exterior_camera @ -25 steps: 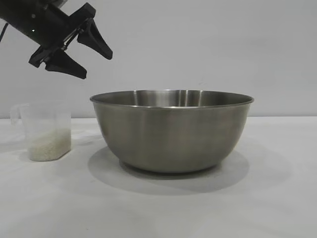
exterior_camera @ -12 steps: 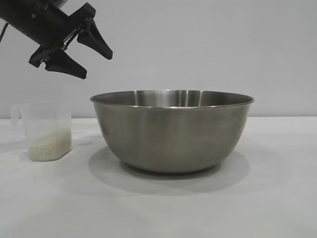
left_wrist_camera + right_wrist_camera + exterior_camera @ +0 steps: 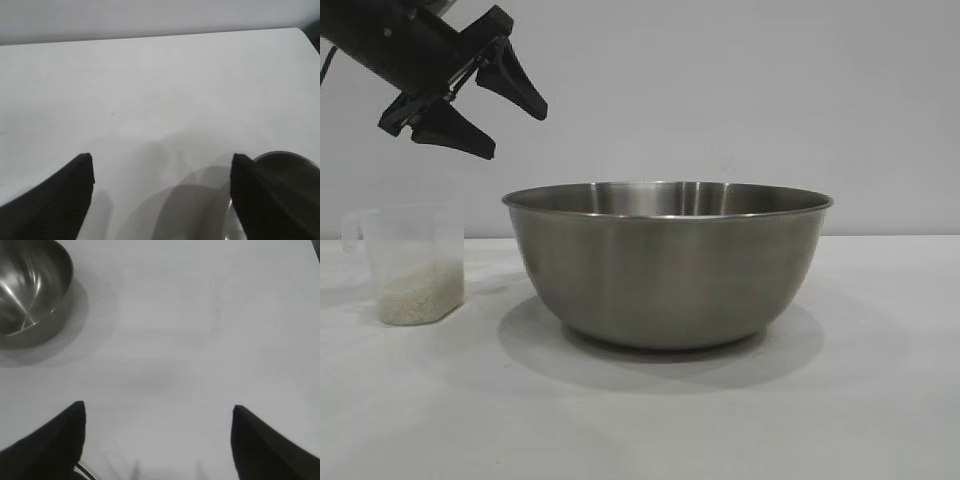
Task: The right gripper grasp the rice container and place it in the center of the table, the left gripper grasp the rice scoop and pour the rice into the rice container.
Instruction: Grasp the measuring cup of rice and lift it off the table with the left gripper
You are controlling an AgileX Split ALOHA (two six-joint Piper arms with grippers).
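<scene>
Exterior view, left end effector point(image 3: 515, 125) spread apart and empty above rice scoop point(image 3: 412, 265), right end effector point(image 3: 157, 412) likewise spread, empty.

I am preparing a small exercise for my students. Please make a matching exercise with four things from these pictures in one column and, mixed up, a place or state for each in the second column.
Column one:
1. rice container
2. rice scoop
3. rice
4. left gripper

Column two:
A. open and empty, in the air above the scoop
B. lying in the bottom of the clear cup
C. standing empty in the middle of the table
D. upright on the table, to the left of the bowl in the exterior view

Pairs: 1-C, 2-D, 3-B, 4-A
</scene>
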